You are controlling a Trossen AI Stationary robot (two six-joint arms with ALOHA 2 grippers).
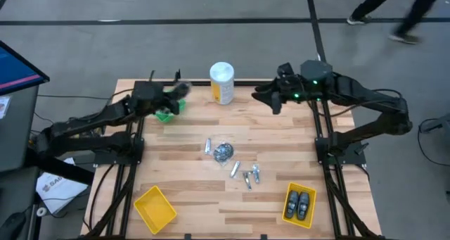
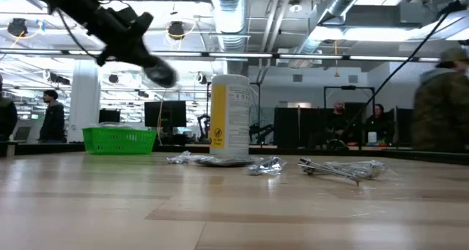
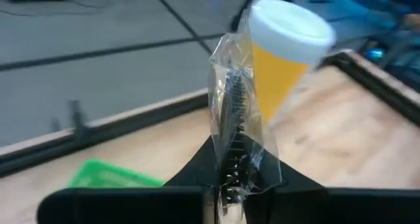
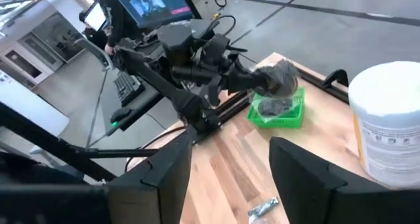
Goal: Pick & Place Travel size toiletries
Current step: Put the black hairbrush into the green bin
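Two arms work over a pale wooden desk (image 1: pixel 190 177), in an open workshop with ceiling pipes and screens; people sit and walk beyond it. Standing at the far edge is a white-and-yellow canister (image 1: pixel 221 83), and a green basket (image 1: pixel 167 114) lies to its left with a wrapped item already inside. The left gripper (image 3: pixel 231 184) hangs just above that basket, fingers clenched on a dark disc in a clear plastic sleeve (image 3: pixel 233 119). The right gripper (image 4: pixel 230 161) waits beyond the canister's other side, fingers spread and empty. One yellow bin (image 1: pixel 299 204) near the front right carries two dark oval pods; another yellow bin (image 1: pixel 155 208) sits at front left. Silver tubes (image 1: pixel 247 175) and a wrapped disc (image 1: pixel 223 151) lie mid-desk.

The grip appears to catch only the sleeve's end, so the slick film could slide out early, or cling on release and miss the basket.
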